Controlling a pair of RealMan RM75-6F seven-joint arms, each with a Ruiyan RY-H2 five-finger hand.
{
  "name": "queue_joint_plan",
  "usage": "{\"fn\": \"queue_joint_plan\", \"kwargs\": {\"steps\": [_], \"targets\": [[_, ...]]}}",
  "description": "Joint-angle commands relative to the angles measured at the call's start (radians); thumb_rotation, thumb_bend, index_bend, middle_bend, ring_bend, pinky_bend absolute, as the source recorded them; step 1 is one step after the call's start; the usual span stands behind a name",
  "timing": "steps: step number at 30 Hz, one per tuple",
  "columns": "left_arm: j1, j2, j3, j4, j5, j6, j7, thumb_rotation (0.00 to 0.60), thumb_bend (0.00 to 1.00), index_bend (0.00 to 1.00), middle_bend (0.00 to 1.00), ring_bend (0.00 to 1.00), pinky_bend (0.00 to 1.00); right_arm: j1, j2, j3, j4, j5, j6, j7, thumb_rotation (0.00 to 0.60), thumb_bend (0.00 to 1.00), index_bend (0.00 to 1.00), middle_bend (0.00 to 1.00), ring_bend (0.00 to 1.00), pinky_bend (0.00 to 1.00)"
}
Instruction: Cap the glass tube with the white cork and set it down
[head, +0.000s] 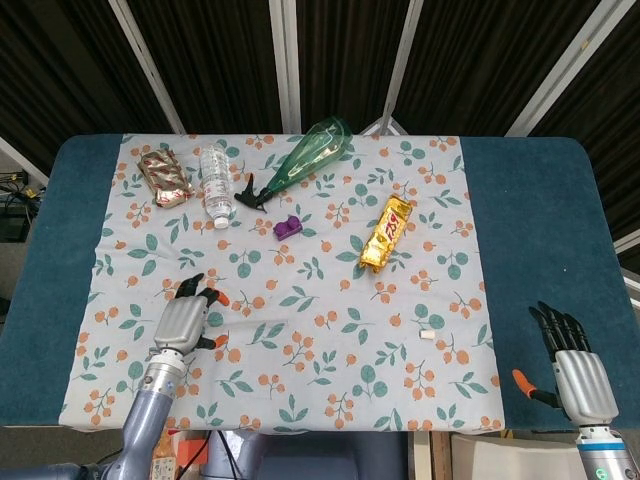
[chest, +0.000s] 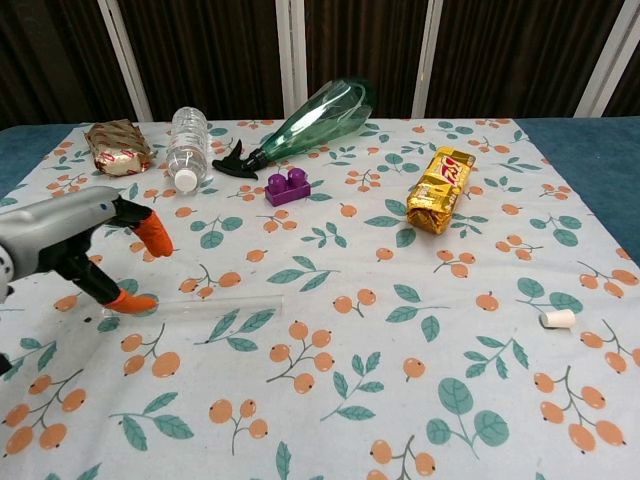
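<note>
Left hand over the tube's end, cork far off at lower right

In the chest view our left hand (chest: 75, 245) hangs open, fingers apart and holding nothing, over the left end of the glass tube (chest: 195, 304), which lies flat at left centre with its long axis running left to right. The white cork (chest: 558, 318) sits well apart at lower right, nearer our right hand (head: 578, 372), also open and empty at the head view's lower right corner.

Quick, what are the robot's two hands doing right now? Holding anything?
Left hand: open, holding nothing, fingers spread above the glass tube.
Right hand: open, holding nothing, by the table's near edge.
</note>
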Motion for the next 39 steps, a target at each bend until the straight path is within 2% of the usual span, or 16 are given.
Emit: {"fn": "queue_joint_plan", "kwargs": {"steps": [1, 7, 15, 30, 39], "targets": [[-0.043, -0.059, -0.024, 0.033, -0.043, 0.023, 0.045, 0.6, 0.3, 0.39, 0.37, 0.0, 0.0, 0.0, 0.001, 0.001, -0.001, 0.002, -0.002, 0.002, 0.6, 0.31, 0.0, 0.0, 0.0, 0.0], [-0.092, -0.143, -0.038, 0.086, -0.1, 0.07, 0.125, 0.6, 0.33, 0.39, 0.39, 0.0, 0.0, 0.0, 0.004, 0.0, -0.003, 0.0, 0.0, 0.006, 0.6, 0.31, 0.0, 0.0, 0.0, 0.0], [-0.125, -0.199, -0.049, 0.127, -0.177, 0.095, 0.164, 0.6, 0.35, 0.45, 0.39, 0.0, 0.0, 0.0, 0.005, 0.0, -0.003, 0.002, -0.001, 0.01, 0.6, 0.31, 0.0, 0.0, 0.0, 0.0], [-0.151, -0.237, -0.039, 0.164, -0.223, 0.114, 0.173, 0.6, 0.37, 0.48, 0.39, 0.0, 0.0, -0.001, 0.006, 0.001, -0.005, 0.005, -0.003, 0.017, 0.6, 0.31, 0.0, 0.0, 0.0, 0.0], [-0.167, -0.243, -0.045, 0.161, -0.256, 0.128, 0.198, 0.6, 0.41, 0.49, 0.35, 0.0, 0.0, -0.001, 0.007, 0.0, -0.006, 0.002, -0.002, 0.023, 0.6, 0.31, 0.0, 0.0, 0.0, 0.0]]}}
